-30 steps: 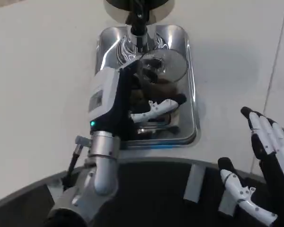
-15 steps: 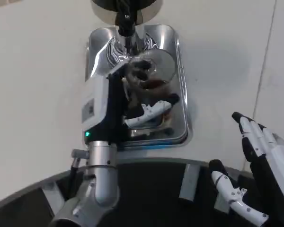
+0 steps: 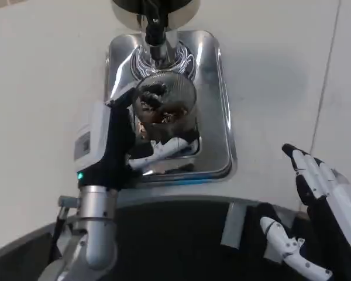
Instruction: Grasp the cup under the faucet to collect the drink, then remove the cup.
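A clear glass cup (image 3: 165,100) with a dark brown drink in its bottom stands over the shiny metal drip tray (image 3: 213,111), just below the chrome faucet (image 3: 154,36). My left hand (image 3: 120,140) grips the cup from the left, its thumb (image 3: 167,147) wrapped across the cup's near side. My right hand (image 3: 316,216) hangs open at the lower right, fingers spread, well away from the tray.
The dispenser's dark round base (image 3: 155,9) sits at the top edge behind the tray. White tabletop (image 3: 41,88) surrounds the tray on both sides. The dark curved table edge (image 3: 181,234) runs across the bottom.
My left hand and the cup have shifted left within the tray, with the cup now sitting slightly closer to me. The camera view also shifted slightly. The right hand stays open.
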You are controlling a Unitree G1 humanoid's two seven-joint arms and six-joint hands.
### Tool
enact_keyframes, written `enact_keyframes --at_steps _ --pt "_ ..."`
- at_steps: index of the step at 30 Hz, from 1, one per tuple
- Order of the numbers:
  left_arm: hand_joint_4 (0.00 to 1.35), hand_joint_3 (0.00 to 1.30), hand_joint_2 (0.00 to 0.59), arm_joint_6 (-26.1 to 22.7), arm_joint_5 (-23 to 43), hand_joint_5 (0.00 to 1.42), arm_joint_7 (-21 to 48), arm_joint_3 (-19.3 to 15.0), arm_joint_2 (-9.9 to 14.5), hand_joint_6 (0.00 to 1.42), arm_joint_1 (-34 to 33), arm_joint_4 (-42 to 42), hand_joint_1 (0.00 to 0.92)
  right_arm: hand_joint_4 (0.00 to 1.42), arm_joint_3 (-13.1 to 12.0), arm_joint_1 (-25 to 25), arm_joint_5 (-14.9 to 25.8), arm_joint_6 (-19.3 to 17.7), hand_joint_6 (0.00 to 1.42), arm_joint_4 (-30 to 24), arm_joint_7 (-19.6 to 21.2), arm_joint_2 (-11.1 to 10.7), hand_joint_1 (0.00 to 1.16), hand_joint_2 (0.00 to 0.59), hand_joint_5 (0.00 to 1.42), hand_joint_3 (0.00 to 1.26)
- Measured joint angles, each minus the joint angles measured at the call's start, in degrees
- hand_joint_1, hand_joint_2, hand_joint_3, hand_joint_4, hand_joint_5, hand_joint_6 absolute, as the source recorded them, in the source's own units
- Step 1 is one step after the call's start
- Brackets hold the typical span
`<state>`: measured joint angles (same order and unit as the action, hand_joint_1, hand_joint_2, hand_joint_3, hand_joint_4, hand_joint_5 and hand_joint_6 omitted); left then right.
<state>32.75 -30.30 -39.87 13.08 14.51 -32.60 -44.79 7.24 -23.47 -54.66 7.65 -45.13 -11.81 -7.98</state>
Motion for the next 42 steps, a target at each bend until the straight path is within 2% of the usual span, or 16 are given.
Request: enact_keyframes --at_steps 4,13,18,21,25,28,30,36,42 --pt "1.24 1.25 0.095 -0.01 0.09 1.39 1.18 -0.99 1.27 1.42 3.21 3.66 0.696 0.00 -0.31 1.61 0.45 -0.40 0.00 1.31 0.42 -0.84 0.16 0.473 0.00 0.00" --pt "1.24 1.26 0.096 -0.03 0.25 1.39 4.21 -3.13 2.53 1.42 7.33 10.74 0.697 0.00 -0.21 5.51 0.92 -0.59 0.00 4.16 1.02 -1.95 0.17 0.481 0.00 0.00" --pt "1.24 1.26 0.096 0.06 0.48 1.39 5.91 -4.39 2.98 1.42 9.84 15.22 0.697 0.00 -0.13 7.29 0.02 -1.42 0.00 5.07 1.05 -4.02 0.17 0.486 0.00 0.00" --pt "1.24 1.26 0.096 0.13 0.42 1.39 6.87 -4.90 3.23 1.42 11.34 16.97 0.697 0.00 -0.14 8.08 -0.03 -1.63 0.00 5.26 1.05 -4.30 0.17 0.489 0.00 0.00" --pt "1.24 1.26 0.096 1.06 0.20 1.39 7.96 -5.35 4.85 1.42 14.22 18.61 0.697 0.00 -0.21 9.27 -0.09 -1.70 0.00 5.41 1.04 -5.08 0.17 0.494 0.00 0.00" --pt "1.24 1.26 0.097 1.75 0.20 1.39 8.77 -5.65 5.69 1.42 16.67 20.18 0.697 0.00 -0.04 10.25 -0.66 -2.10 0.00 5.41 1.10 -5.96 0.10 0.541 0.00 0.00" --pt "1.24 1.26 0.097 2.10 0.21 1.39 9.44 -5.96 6.00 1.42 18.08 21.97 0.697 0.00 0.27 10.58 -1.79 -2.98 0.00 5.43 1.63 -6.35 0.09 0.545 0.00 0.00" --pt "1.24 1.26 0.097 3.95 0.27 1.39 11.53 -8.00 7.46 1.42 22.28 30.28 0.698 0.00 1.26 9.18 -4.66 -6.13 0.00 5.45 5.26 -7.34 0.05 0.557 0.00 0.00" --pt "1.24 1.26 0.099 4.74 0.24 1.40 14.03 -9.03 7.51 1.42 26.83 35.06 0.704 0.00 1.41 3.86 -5.09 -10.33 0.00 5.39 8.36 -9.05 0.04 0.561 0.00 0.00"
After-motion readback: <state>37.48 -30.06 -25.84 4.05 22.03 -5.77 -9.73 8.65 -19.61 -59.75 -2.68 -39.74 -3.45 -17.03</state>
